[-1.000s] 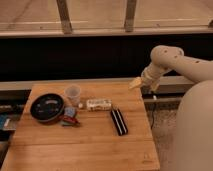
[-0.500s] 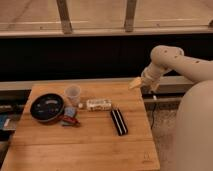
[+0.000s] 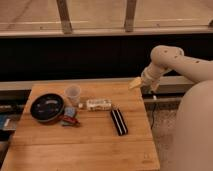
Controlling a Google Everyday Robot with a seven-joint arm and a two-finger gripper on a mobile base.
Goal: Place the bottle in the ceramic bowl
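Where the wooden table (image 3: pixel 85 152) came nearest the camera, the robot's white body (image 3: pixel 195 135) rose just beside its right edge. Farther in, a black rectangular bar (image 3: pixel 118 122) lay flat to the right of the table's middle, its length running roughly front to back. To the left, a small red and blue packet (image 3: pixel 70 120) sat against the near right side of the ceramic bowl (image 3: pixel 35 113), which stood on the table's left part. The bottle (image 3: pixel 98 104) lay on its side on the wood, outside the bowl, between the bowl and the bar's far end. Just behind and left of it a translucent cup (image 3: pixel 73 93) stood upright. Beyond these, the gripper (image 3: pixel 136 82) hung over the table's far right edge, well apart from the bottle; it was parted. Behind ran a dark wall panel (image 3: pixel 75 57) below window frames (image 3: pixel 64 15).
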